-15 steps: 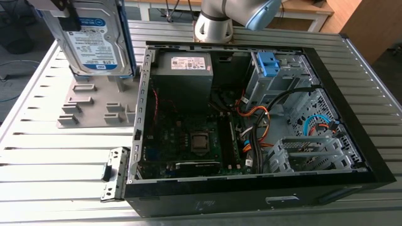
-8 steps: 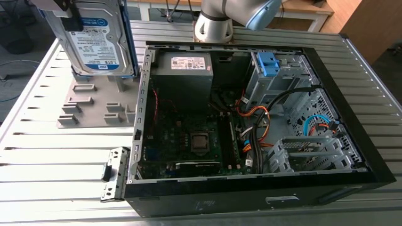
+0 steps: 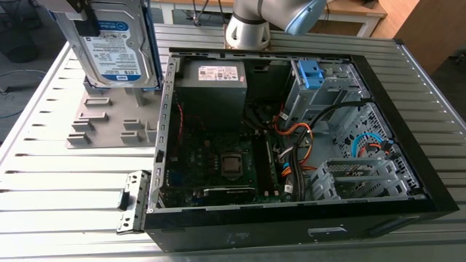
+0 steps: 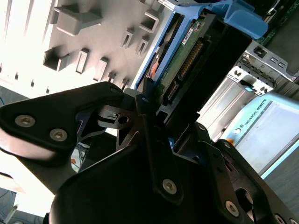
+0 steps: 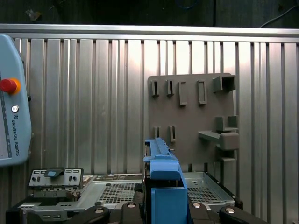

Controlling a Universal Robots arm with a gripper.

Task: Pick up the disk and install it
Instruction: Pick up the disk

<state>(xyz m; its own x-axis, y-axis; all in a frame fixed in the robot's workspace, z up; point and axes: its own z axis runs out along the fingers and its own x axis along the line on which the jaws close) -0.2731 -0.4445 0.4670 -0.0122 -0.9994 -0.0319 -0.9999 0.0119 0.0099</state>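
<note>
1 gripper (image 5: 163, 213) is clamped on the 1 disk (image 3: 117, 46), with a finger on each side of its blue bracket in both wrist views. The disk's upright, label facing the exterior view, up in the air over the 1 grey plate (image 3: 109, 128), outside the 1 open case (image 3: 291, 221) on the exterior view's left. Inside the case there's 1 grey PSU (image 3: 213, 76) and 1 blue latch (image 3: 310, 73). Plate and case sit on 1 slatted table (image 3: 58, 185).
</note>
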